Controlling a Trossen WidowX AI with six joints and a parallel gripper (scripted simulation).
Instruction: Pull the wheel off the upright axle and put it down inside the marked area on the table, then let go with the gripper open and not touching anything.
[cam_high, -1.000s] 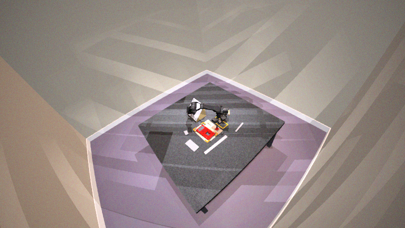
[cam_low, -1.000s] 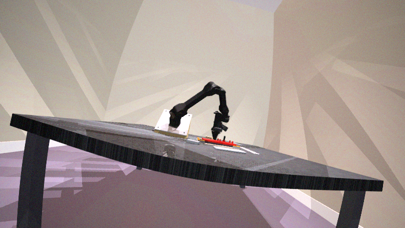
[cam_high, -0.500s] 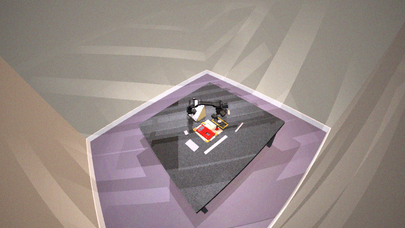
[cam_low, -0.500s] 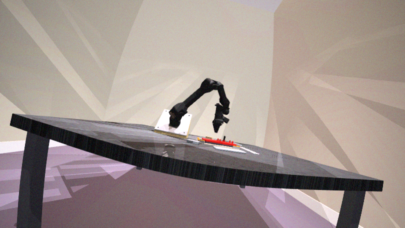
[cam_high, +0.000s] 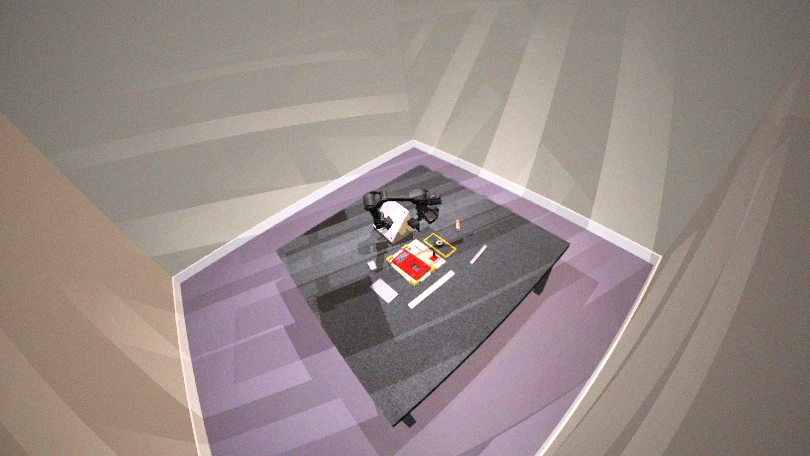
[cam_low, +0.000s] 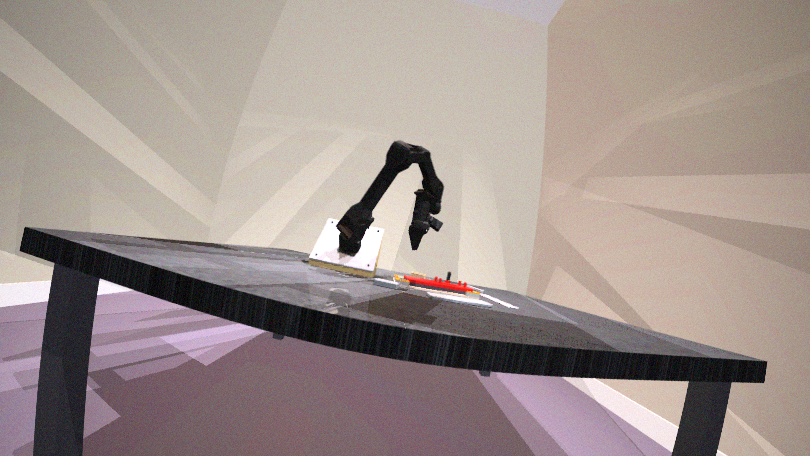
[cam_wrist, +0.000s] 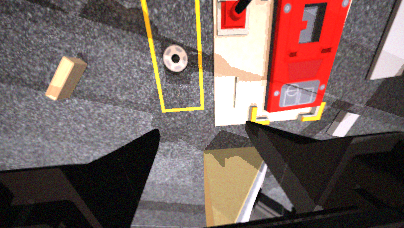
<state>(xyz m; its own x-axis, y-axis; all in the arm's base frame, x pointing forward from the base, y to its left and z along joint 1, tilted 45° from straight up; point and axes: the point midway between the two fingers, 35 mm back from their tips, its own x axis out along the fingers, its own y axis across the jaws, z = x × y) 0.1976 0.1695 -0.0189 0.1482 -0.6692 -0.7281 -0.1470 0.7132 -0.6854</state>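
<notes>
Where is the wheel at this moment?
In the wrist view the wheel lies flat on the table inside the yellow marked area, left of the cream board. The open gripper is raised, apart from it.

pale wheel (cam_wrist: 175, 58), yellow outline (cam_wrist: 174, 60), red plate (cam_wrist: 303, 52)

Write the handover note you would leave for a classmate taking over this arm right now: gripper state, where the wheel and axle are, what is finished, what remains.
Gripper: open, holding nothing, raised well above the table in the exterior view.
Wheel: lying flat inside the yellow marked area, apart from the fingers.
Axle: bare, standing on its red base on the board beside the marked area.
Done: wheel off the axle, placed in the area, released.
Left: nothing visible; the gripper touches nothing. Just confirm the wheel sits fully within the yellow outline, as it appears to in the wrist view.
</notes>
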